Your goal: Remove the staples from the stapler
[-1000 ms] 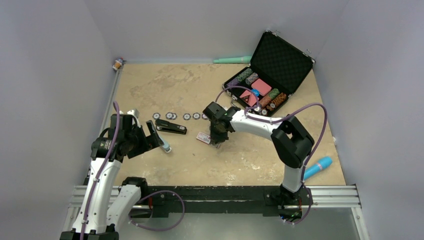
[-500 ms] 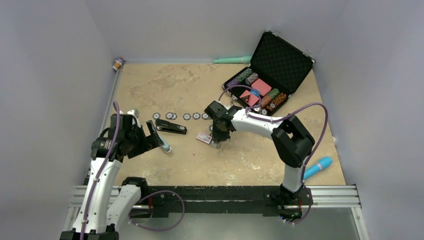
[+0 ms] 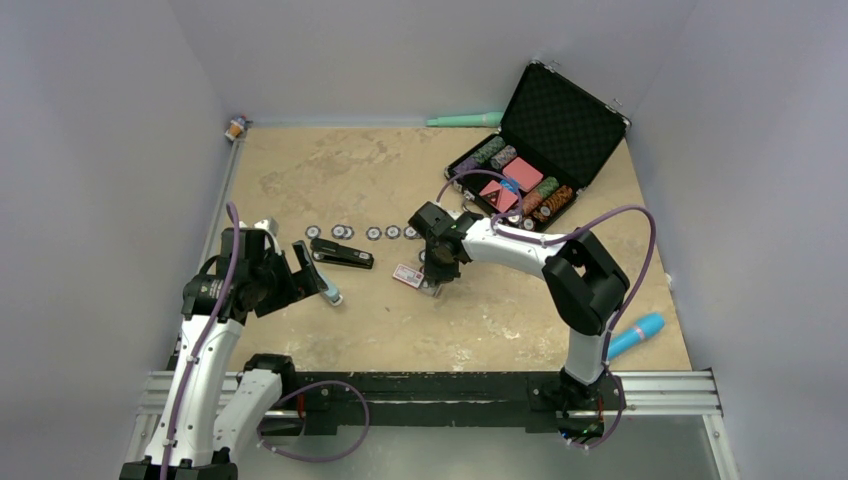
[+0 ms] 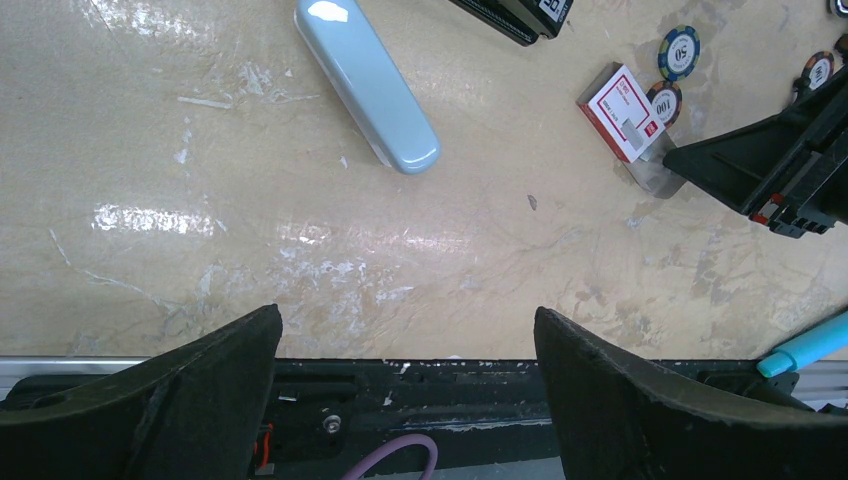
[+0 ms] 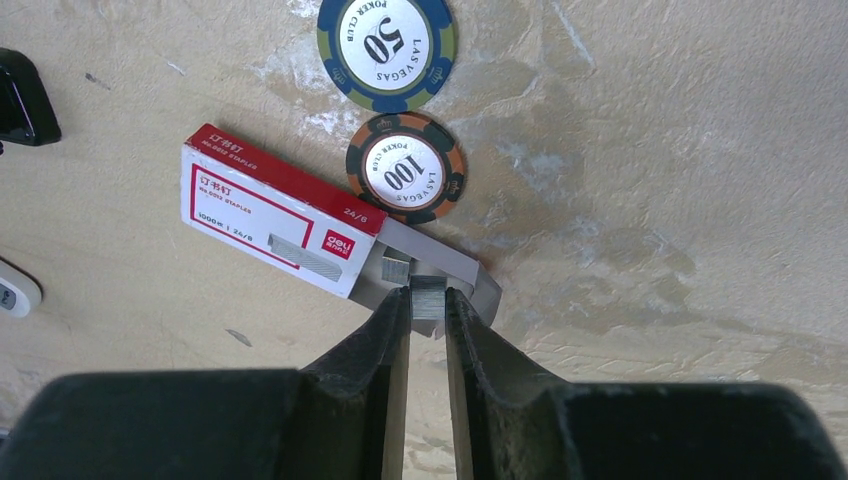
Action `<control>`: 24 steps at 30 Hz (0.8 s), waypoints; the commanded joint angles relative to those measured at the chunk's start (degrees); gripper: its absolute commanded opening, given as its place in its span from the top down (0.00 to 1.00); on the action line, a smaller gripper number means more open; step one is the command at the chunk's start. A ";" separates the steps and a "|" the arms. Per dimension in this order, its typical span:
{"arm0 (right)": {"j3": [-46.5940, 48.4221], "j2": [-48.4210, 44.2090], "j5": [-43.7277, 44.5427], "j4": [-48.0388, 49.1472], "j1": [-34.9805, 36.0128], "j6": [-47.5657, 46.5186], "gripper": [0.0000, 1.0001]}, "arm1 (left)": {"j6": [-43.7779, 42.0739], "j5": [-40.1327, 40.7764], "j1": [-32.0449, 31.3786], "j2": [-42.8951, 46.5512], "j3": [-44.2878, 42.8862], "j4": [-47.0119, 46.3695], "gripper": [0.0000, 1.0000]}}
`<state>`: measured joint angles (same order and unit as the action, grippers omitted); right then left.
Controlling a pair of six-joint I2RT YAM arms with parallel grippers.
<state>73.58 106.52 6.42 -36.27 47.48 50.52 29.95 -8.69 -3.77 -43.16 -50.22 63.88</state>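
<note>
The black stapler (image 3: 342, 255) lies left of centre; its end shows in the left wrist view (image 4: 515, 12). My right gripper (image 5: 428, 302) is shut on a short grey strip of staples (image 5: 428, 296), held at the open grey tray of a red-and-white staple box (image 5: 280, 210). Another small staple piece (image 5: 396, 268) lies in the tray. In the top view the right gripper (image 3: 432, 283) is down beside the box (image 3: 407, 275). My left gripper (image 3: 295, 275) is open and empty, near the stapler's left end, above bare table (image 4: 407, 320).
A light-blue block (image 4: 365, 80) lies by the left gripper. Poker chips (image 5: 387, 45) (image 5: 405, 165) lie beside the box, and a row of chips (image 3: 360, 232) behind the stapler. An open chip case (image 3: 530, 170) stands at the back right. A blue marker (image 3: 637, 335) lies at the front right.
My right gripper has shifted slightly at the staple box, still shut on the strip. The left arm and the stapler have not moved.
</note>
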 commanded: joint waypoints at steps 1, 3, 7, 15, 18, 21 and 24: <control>1.05 -0.96 0.42 0.71 -0.29 0.14 0.78 | -0.22 -0.11 0.51 -0.09 0.12 -1.65 0.00; 1.40 -1.04 0.65 0.49 -0.29 -0.02 0.74 | -0.21 -0.16 0.45 -0.09 0.12 -1.66 0.00; 2.36 -1.30 0.79 0.15 -0.29 -0.28 0.69 | -0.18 -0.20 0.52 -0.09 0.12 -1.74 0.00; 7.60 -2.21 2.32 -2.64 0.04 -1.84 0.66 | -0.16 -0.15 0.52 -0.26 0.12 -1.69 0.00; 10.94 -3.02 3.00 -3.96 0.25 -2.67 0.66 | -0.10 -0.10 0.52 -0.32 0.12 -1.71 0.00; 13.61 -4.17 3.04 -4.33 0.49 -4.01 0.68 | -0.12 0.30 0.60 -0.35 -0.01 -1.54 0.00; 17.16 -5.41 1.87 -4.78 0.68 -5.30 0.70 | -0.07 0.42 0.60 -0.34 -0.04 -1.47 0.00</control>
<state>85.10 105.67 7.14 -39.70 47.68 47.55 29.95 -8.67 -3.75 -43.62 -50.22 63.88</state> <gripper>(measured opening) 0.312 0.997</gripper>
